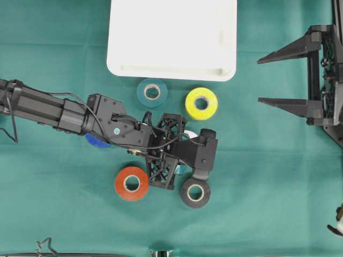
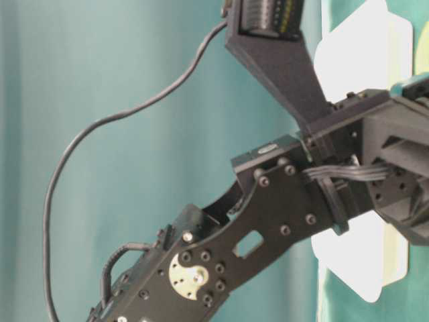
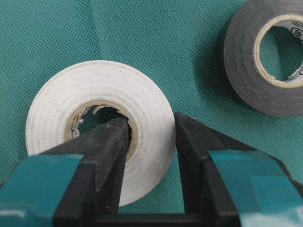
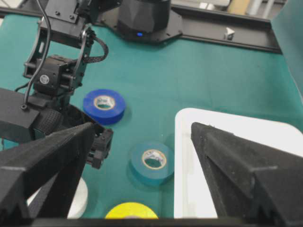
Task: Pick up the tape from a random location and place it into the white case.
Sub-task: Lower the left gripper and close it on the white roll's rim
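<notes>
Left wrist view: left pincer (image 3: 151,130) pinches white tape (image 3: 100,127) by its ring; thin hold, it could slip; right pincer (image 1: 268,79) gapes.

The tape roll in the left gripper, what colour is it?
White tape roll, clearest in the left wrist view.

In the overhead view, the white case (image 1: 171,40) lies at the top centre of the cloth (image 1: 268,171). Just below its lower rim sit 2 tape rolls side by side (image 1: 152,92) (image 1: 201,103). Lower down, 2 more rolls (image 1: 131,183) (image 1: 195,193) lie left and right of the left gripper (image 1: 182,152), with another roll (image 1: 96,141) partly under the arm. In the left wrist view, 1 roll (image 3: 99,127) lies left of another (image 3: 265,56).
</notes>
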You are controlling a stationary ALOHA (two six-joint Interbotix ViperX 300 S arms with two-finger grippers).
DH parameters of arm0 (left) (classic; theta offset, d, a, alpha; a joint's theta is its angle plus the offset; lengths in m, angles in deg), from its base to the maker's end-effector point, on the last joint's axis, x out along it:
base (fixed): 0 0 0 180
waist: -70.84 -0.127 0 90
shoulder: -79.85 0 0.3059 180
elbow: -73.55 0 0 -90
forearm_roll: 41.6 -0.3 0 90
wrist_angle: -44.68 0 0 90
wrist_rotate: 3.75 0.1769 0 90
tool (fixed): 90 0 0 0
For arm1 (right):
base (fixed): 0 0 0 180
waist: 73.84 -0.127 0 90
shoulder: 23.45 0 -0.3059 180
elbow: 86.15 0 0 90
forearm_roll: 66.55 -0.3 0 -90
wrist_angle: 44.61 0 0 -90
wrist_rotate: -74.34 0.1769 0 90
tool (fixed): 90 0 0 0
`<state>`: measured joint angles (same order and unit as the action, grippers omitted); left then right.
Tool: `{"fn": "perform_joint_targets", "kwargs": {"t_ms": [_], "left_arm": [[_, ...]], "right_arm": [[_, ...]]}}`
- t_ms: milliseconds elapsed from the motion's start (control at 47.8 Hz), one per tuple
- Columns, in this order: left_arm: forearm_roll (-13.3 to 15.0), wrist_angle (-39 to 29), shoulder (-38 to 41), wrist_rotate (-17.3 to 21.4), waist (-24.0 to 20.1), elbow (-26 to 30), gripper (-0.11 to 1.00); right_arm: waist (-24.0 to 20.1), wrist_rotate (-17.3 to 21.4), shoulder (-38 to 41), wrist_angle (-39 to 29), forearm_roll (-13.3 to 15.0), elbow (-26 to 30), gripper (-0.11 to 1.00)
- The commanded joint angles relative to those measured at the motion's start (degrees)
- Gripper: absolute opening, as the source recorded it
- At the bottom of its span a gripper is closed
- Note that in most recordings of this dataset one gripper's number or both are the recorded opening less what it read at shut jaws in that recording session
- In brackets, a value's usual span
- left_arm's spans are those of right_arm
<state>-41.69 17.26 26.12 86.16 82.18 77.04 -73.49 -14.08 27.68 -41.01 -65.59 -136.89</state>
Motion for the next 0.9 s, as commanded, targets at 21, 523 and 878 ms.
{"fn": "perform_joint_targets", "kwargs": {"t_ms": [21, 523, 878], "left_arm": [[-0.1, -1.1, -2.7, 0.1, 0.3, 1.1, 0.26], [-0.3, -10.7, -14.0, 0.3, 2.0, 6.2, 0.26], [-0.4, -17.8, -19.4, 0.6, 2.2, 10.5, 0.26]], "right_arm": [[0.1, -0.1, 0.3, 0.0, 0.1, 1.7, 0.92], [0.1, -0.1, 0.3, -0.4, 0.0, 1.8, 0.92], [0.1, 0.0, 0.3, -1.0, 0.1, 1.8, 0.92]]}}
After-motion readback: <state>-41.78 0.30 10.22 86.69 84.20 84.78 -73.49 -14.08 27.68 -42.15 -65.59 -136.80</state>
